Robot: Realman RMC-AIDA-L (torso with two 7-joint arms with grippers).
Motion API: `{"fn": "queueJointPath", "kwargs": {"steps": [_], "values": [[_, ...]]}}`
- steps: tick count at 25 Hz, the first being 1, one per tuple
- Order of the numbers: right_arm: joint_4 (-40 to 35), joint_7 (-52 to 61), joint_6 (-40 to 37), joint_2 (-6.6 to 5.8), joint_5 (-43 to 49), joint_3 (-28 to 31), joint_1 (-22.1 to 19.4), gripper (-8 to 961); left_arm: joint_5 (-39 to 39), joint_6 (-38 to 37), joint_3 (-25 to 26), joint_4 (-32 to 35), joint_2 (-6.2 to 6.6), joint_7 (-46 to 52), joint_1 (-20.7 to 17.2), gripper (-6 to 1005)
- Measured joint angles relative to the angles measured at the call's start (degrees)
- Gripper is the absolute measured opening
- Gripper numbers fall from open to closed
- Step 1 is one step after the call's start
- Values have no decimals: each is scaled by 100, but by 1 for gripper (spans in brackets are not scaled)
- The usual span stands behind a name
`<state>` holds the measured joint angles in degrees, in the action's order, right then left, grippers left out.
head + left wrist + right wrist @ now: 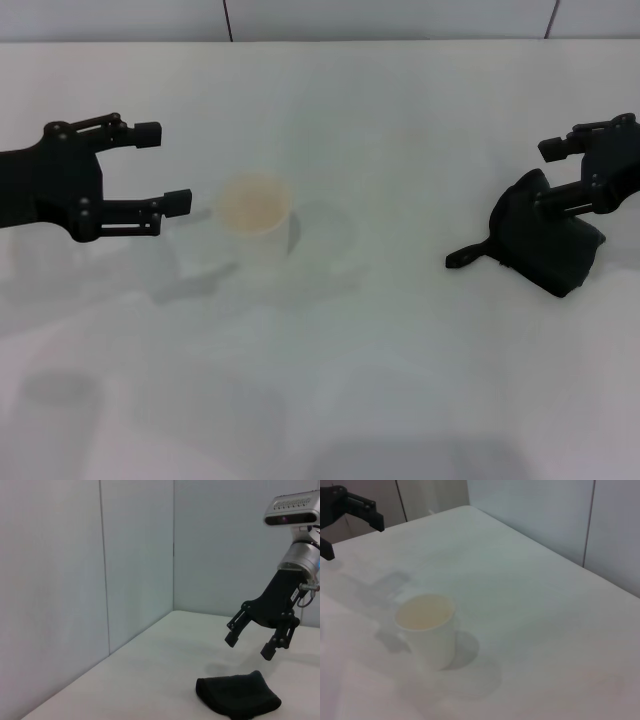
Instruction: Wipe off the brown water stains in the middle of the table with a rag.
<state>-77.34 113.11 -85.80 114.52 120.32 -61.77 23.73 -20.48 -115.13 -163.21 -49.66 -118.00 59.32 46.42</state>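
The dark rag [545, 245] lies on the white table [400, 380] at the right, its strap loop pointing toward the middle. My right gripper [547, 175] is open and hovers just above it; the left wrist view shows this gripper [248, 647] clear of the rag [237, 696]. My left gripper [165, 168] is open and empty at the left, next to a white cup [258, 222] with a pale orange inside. The right wrist view shows the cup [427, 630] and the left gripper [351, 539] beyond it. No brown stain shows on the table.
The cup stands upright near the table's middle, between the two grippers. Grey wall panels [75, 580] rise behind the table's far edge.
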Motion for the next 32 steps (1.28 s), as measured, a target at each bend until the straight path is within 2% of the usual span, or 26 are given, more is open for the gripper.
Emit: {"fn": "queueJointPath", "kwargs": {"steps": [32], "values": [[71,8,0,9,0,14,39,829,0,8,0,0,6,0,16,884]]}}
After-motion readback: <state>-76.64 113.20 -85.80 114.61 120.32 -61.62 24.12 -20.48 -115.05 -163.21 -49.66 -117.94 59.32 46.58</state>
